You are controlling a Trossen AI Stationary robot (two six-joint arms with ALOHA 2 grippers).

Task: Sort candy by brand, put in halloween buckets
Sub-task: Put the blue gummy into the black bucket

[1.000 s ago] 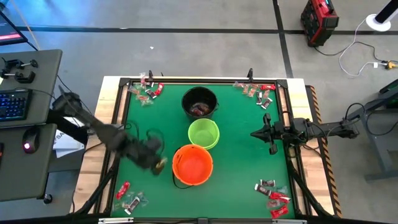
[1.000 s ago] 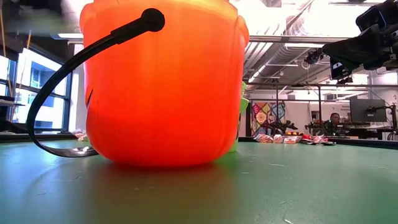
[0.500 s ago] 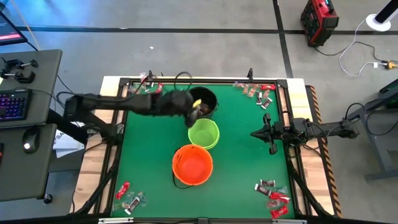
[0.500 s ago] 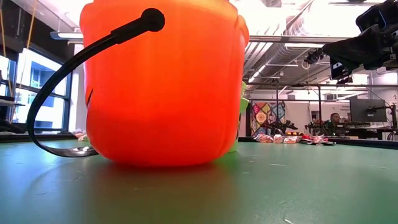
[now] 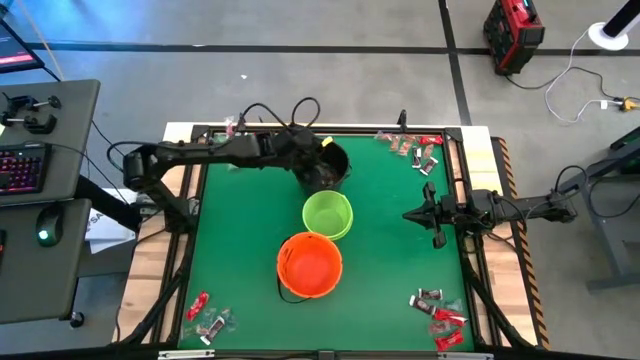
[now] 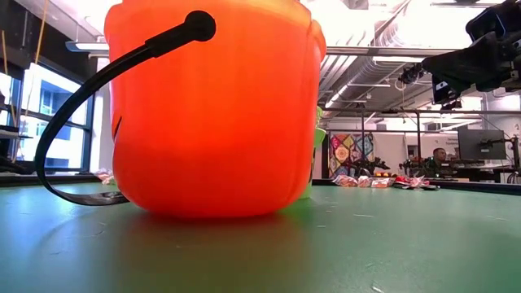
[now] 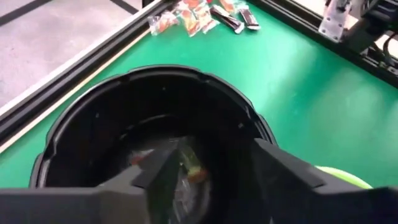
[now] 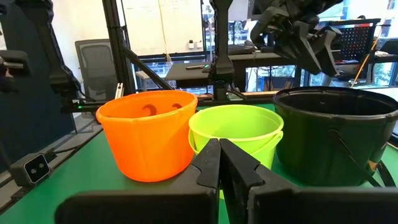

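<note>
Left tool: we see the left tool [image 5: 322,150] reaching in over the round black plastic bucket [image 5: 322,172] at the far middle of the green tabletop [image 5: 390,240]; its two dark fingers [image 7: 292,168] stand apart above the bucket's mouth.
Falling piece: in the left wrist view a small wrapped candy [image 7: 189,163], yellowish with a red end, shows between the fingers, inside the bucket's opening — whether it has landed we cannot tell.
Buckets: we find the black one farthest from the front edge, the lime green plastic bucket [image 5: 327,214] just beside it, and the orange plastic bucket with a thin black handle [image 5: 310,265] just beside that, all three in a row.
Loose candy: small wrapped pieces lie in four piles near the tabletop's corners — far left [image 5: 238,146], far right [image 5: 412,148], near left [image 5: 208,316], near right [image 5: 437,314].
Right tool: we see the right tool [image 5: 408,215] waiting at the right edge, its fingers [image 8: 209,163] pressed together on nothing, pointing toward the buckets.
</note>
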